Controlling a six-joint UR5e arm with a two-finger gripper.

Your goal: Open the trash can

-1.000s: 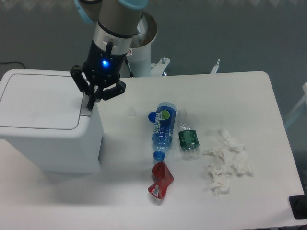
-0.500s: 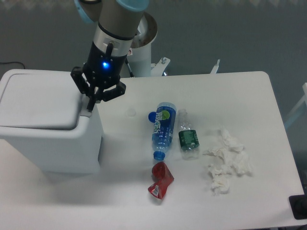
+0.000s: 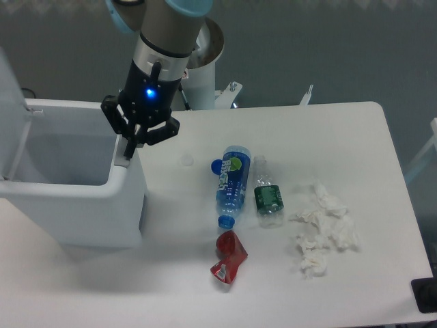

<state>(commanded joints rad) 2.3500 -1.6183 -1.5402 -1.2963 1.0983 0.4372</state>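
White table (image 3: 355, 123) before a grey wall; trash can (image 3: 75, 205) open, jaws together on its tab.

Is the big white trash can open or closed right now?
Open. The trash can shows its hollow inside, and its lid stands up at the left edge.

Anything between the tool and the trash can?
Nothing visible. The tool is down on the push tab at the right rim of the trash can, whose lid stands up at the left. Bottles and tissues lie off to the right.
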